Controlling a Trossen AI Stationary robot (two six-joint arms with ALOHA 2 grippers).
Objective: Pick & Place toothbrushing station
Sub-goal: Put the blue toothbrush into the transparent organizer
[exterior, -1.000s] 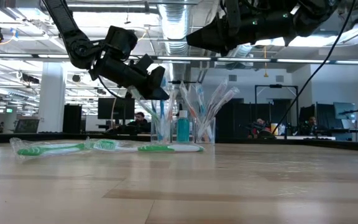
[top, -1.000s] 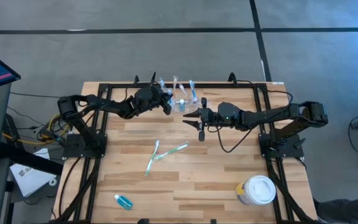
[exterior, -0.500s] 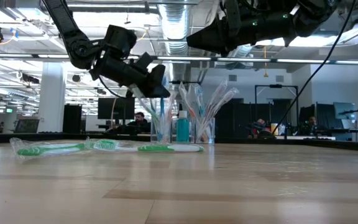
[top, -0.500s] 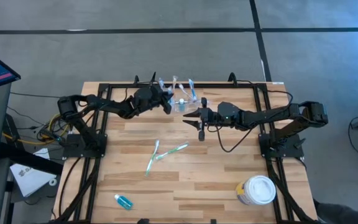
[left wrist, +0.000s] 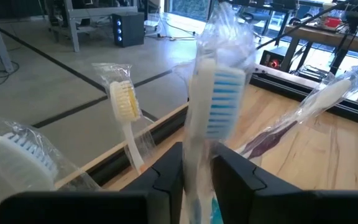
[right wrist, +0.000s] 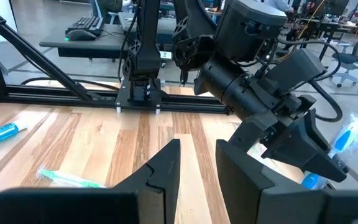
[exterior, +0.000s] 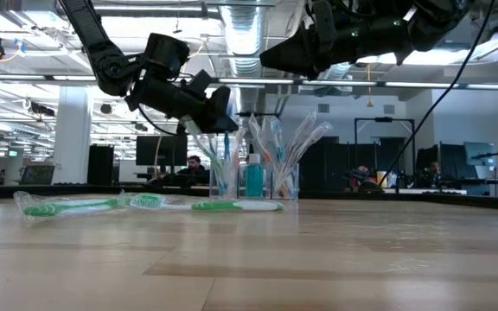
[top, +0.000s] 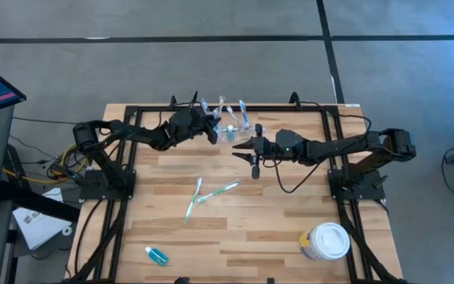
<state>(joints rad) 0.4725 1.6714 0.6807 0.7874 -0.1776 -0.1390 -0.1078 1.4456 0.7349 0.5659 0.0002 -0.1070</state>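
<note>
Your left gripper sits at the toothbrushing station.
Jaws slightly parted around a wrapped blue-bristled toothbrush; right gripper hovers beside, jaws apart, empty.

Near the middle of the wooden table lie two green wrapped toothbrushes, crossing each other. Toward the front edge from them lies a small blue tube. A white-lidded tub stands well apart from them, by the front right corner.
</note>
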